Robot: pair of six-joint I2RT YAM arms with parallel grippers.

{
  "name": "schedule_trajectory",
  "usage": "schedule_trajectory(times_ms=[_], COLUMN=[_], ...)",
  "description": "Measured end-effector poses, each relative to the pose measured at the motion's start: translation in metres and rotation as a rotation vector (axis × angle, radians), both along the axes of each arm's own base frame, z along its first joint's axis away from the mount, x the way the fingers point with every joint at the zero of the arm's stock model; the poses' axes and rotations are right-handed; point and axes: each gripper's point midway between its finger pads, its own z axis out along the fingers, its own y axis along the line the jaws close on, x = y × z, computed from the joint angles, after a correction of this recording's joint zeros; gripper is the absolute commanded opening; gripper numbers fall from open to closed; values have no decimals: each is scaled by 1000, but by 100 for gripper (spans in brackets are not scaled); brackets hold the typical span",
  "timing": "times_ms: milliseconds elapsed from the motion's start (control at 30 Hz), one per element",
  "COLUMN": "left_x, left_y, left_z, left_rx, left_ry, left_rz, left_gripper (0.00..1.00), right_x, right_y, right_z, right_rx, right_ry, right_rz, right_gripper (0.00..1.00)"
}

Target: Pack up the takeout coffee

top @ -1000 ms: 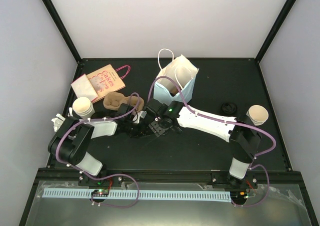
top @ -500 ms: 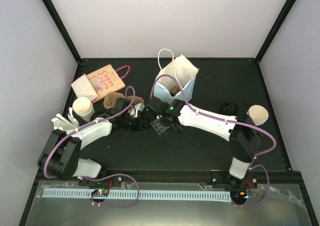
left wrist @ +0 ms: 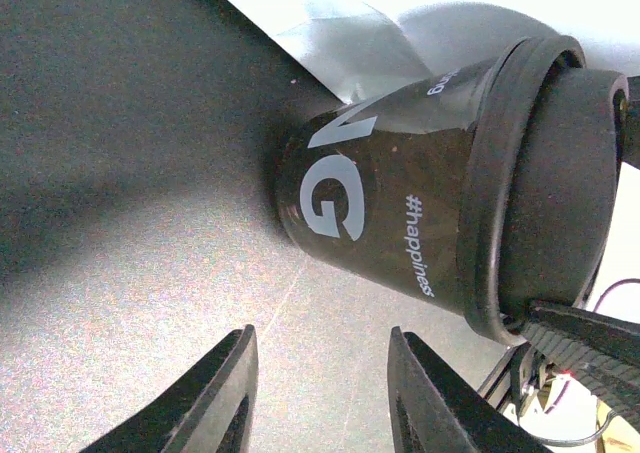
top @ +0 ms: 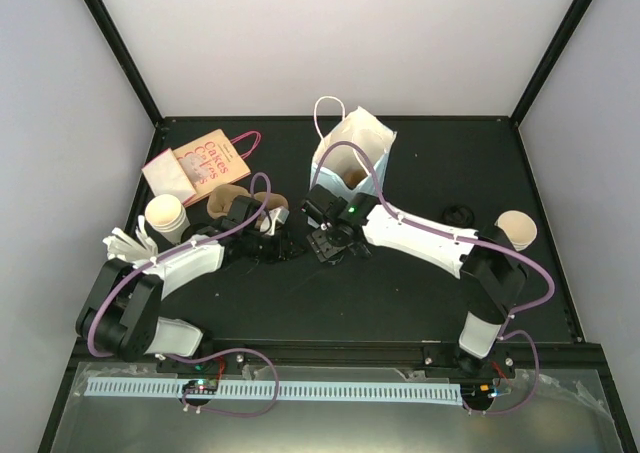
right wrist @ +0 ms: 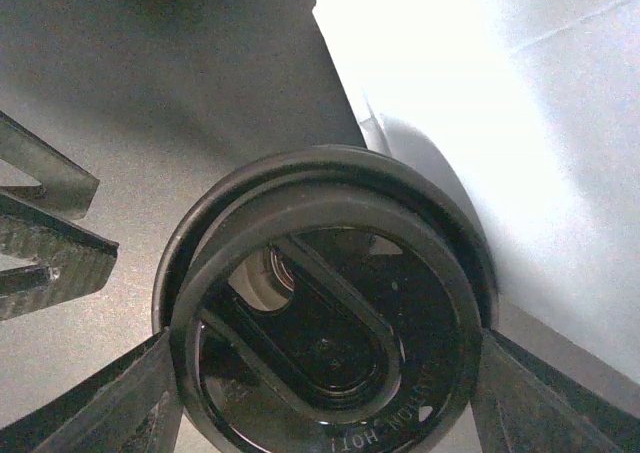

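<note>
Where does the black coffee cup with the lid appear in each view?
Top external: centre, hidden under the right tool.
Left wrist: upper right, the black cup.
Right wrist: lower centre, its lid from above.
Shared landmark: white bag, beside the cup.

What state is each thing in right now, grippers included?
black cup: lidded, gripped at the lid by the right gripper.
left gripper: open, empty, beside the black cup.
white paper bag: upright, mouth open.
left paper cup: upright, no lid.
right paper cup: upright, no lid.
loose lid: lying on the table.
pink bag: lying flat.
</note>
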Motion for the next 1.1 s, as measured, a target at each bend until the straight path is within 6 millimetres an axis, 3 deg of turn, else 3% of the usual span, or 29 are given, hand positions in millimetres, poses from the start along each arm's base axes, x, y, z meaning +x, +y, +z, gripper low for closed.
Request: schedule_trajectory(times_ms=[367, 1100], left_x=[1, 16], left_y=[-1, -15], left_z=[-3, 14], left_rx=[0, -87], left_ry=[3, -42], left_rz=[-3, -9], left_gripper=[38, 41], right_x=[10, 12], right_y=[-12, -15], right_z=[-2, -12], right_rx=[5, 37], right_ry=[10, -5], right_rz=[-48, -69], right_gripper=[75, 75])
